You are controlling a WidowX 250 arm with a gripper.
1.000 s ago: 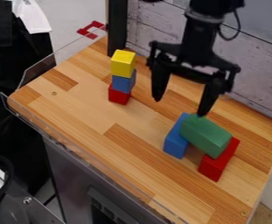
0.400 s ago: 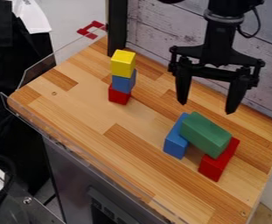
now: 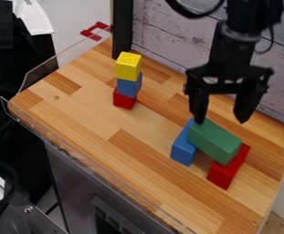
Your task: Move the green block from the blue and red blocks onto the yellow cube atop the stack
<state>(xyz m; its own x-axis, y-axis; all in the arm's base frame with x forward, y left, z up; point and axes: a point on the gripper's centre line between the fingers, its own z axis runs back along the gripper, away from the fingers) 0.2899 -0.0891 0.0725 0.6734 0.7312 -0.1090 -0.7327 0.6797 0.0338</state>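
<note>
The gripper is spread and empty, just above the green block, already bridging the blue block and red block; a stacked tower stands well aside.

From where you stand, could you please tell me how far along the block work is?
Looks done: the yellow block tops the small blue and small red ones, and the green block bridges the long blue and long red ones. In hand: nothing; the open tool hangs by the green block's far end. Left, probably: gripping the green block, if it should move; otherwise perhaps just clearing away.
</note>
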